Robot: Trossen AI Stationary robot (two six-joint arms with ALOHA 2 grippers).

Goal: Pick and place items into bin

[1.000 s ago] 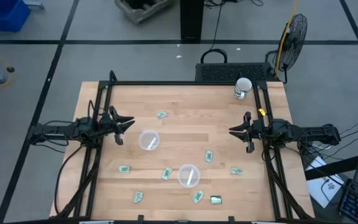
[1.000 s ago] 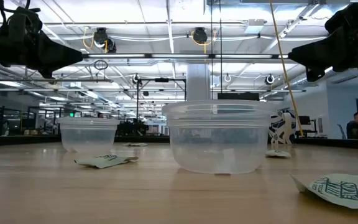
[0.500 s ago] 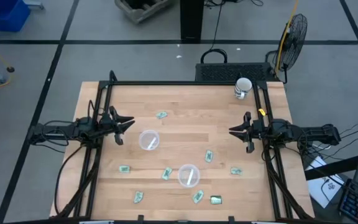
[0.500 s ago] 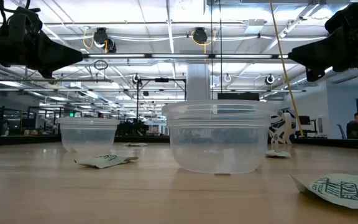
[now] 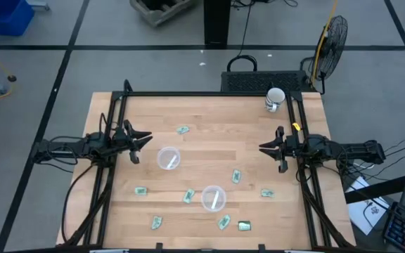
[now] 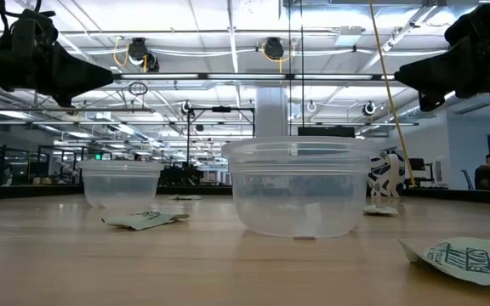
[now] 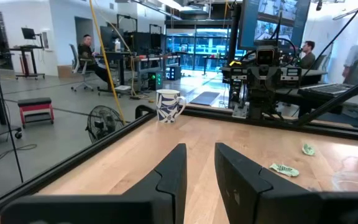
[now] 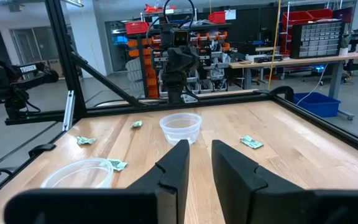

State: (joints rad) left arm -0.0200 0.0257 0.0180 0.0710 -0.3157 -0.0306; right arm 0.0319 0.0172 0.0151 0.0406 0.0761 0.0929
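The big wooden table fills the middle of the high view, with a black frame around its edges. The left arm reaches in from the left side, and the left gripper hangs above the table near the left edge. Its two fingers are a little apart, with a narrow gap between them, and they hold nothing and touch nothing. The right arm reaches in from the right side, and the right gripper hangs above the table near the right edge. Its fingers are also a little apart, and they hold nothing and touch nothing. Two clear round cups stand on the table between the arms. One cup is closer to the left gripper, and the other cup is nearer the front edge. A white mug stands in the far right corner. The small green packets lie flat on the wood, well apart from both grippers. One packet is up near the middle, one is beside the front cup, and one is near the right side. More packets lie along the front edge, like this one and this darker one.
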